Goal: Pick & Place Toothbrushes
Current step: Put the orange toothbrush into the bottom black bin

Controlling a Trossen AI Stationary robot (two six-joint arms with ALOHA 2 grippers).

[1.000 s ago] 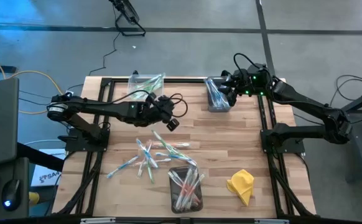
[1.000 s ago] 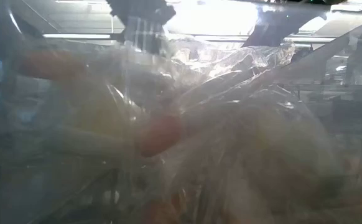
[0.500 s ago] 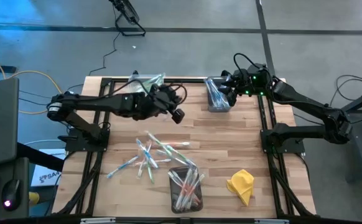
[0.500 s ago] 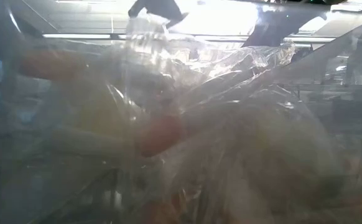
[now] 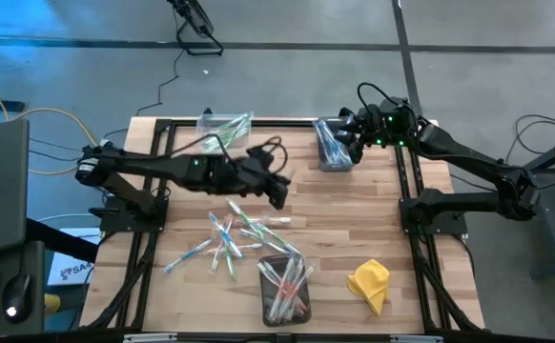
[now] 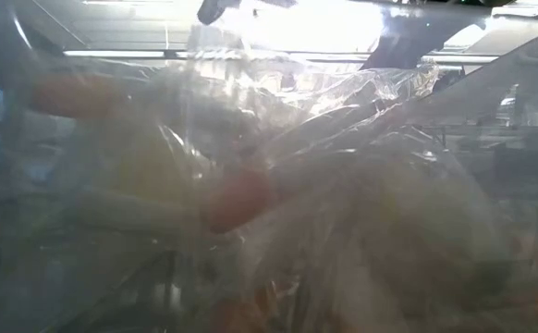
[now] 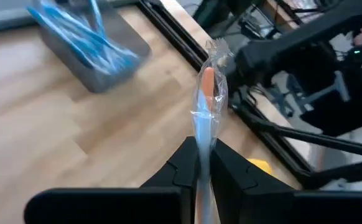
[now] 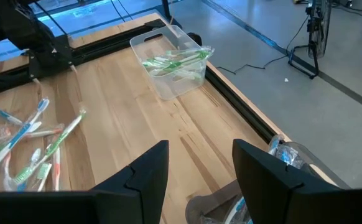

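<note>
A: What is held by the left gripper point(image 7: 203, 163)?

B: A thin wrapped toothbrush with a red head point(image 7: 207, 93) is pinched between its closed fingers, carried above the wooden table point(image 5: 373, 219).

A: And the right gripper point(image 8: 199, 163)?

B: It is parked, fingers apart, over the clear bin of blue toothbrushes point(image 5: 333, 143).

A: What comes next?

B: Likely, delivery is needed to the near clear bin of red toothbrushes point(image 5: 285, 288).

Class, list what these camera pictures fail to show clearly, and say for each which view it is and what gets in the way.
- Low view: the whole table, hidden behind crinkled clear plastic close to the lens.
- Left wrist view: the lower part of the wrapped toothbrush, hidden between the left gripper fingers.
- High view: the right gripper finger gap, too small over the blue bin.
- Right wrist view: that bin, cut off by the edge.
</note>
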